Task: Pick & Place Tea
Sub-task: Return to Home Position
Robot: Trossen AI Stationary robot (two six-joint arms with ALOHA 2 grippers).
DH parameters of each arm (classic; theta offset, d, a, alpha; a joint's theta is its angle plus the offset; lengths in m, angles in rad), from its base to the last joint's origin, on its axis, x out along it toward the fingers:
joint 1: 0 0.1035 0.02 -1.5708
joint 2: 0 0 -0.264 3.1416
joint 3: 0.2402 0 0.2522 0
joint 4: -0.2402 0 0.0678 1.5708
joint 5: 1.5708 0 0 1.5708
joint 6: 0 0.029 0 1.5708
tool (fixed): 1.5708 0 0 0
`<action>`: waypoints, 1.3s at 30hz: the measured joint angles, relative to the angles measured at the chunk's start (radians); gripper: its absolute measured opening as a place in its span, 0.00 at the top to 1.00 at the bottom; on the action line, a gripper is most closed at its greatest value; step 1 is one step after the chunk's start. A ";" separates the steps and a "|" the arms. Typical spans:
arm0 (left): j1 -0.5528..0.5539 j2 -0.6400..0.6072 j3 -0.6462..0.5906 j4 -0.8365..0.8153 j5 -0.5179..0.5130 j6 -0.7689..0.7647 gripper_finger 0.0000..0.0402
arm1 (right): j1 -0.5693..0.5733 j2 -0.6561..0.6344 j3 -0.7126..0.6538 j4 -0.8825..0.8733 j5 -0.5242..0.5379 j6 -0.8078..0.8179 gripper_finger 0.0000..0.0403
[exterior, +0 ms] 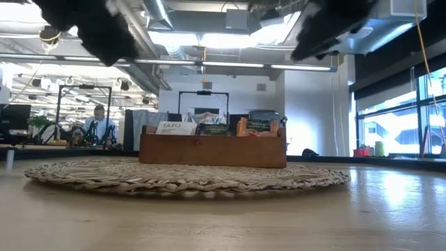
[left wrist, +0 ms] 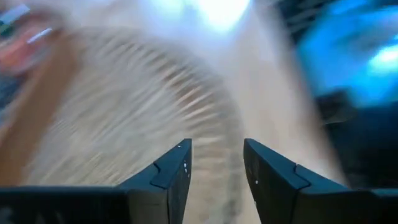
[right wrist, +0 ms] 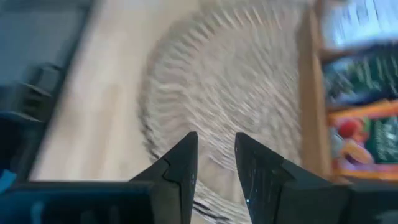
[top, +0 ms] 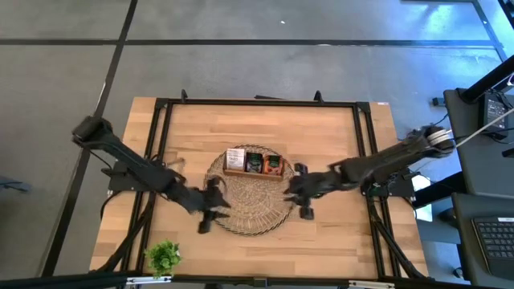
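Two dark arms are reaching in over the round wicker mat (top: 249, 215) on the table (top: 337, 241). From above, the left pincer (top: 213, 207) is hanging over the mat's left edge and the right pincer (top: 295, 193) over its right edge, well apart from each other. The tea sachets (top: 254, 161) are standing in the wooden tray (exterior: 212, 150), which is sitting on the mat's far side: a white one, a dark green one and an orange one, left to right in the overhead picture, one to each compartment. The wrist views are showing what the overhead camera cannot. The left pincer's fingers (left wrist: 171, 171) are standing apart with nothing between them, and the right pincer's fingers (right wrist: 180, 165) are parted by a narrower gap, likewise empty. Only the table-level view is showing the sachets poking up above the tray's rim, and a person (exterior: 100, 124) sitting in the room far beyond the mat. A plant sprig (top: 164, 257) is lying off the mat's near-left side.
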 joint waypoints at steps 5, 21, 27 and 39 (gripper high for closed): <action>0.080 -0.246 -0.247 0.371 0.274 0.142 0.64 | 0.048 -0.253 -0.215 0.157 0.008 -0.004 0.73; 0.270 -0.971 -0.536 0.253 0.286 0.185 0.64 | 0.057 -0.863 -0.728 0.488 0.014 0.018 0.73; 0.373 -1.114 -0.621 0.186 0.256 0.143 0.64 | -0.019 -0.980 -0.815 0.486 0.014 0.013 0.73; 0.524 -1.260 -0.698 0.147 0.367 0.127 0.64 | -0.083 -1.157 -0.921 0.494 -0.022 -0.029 0.73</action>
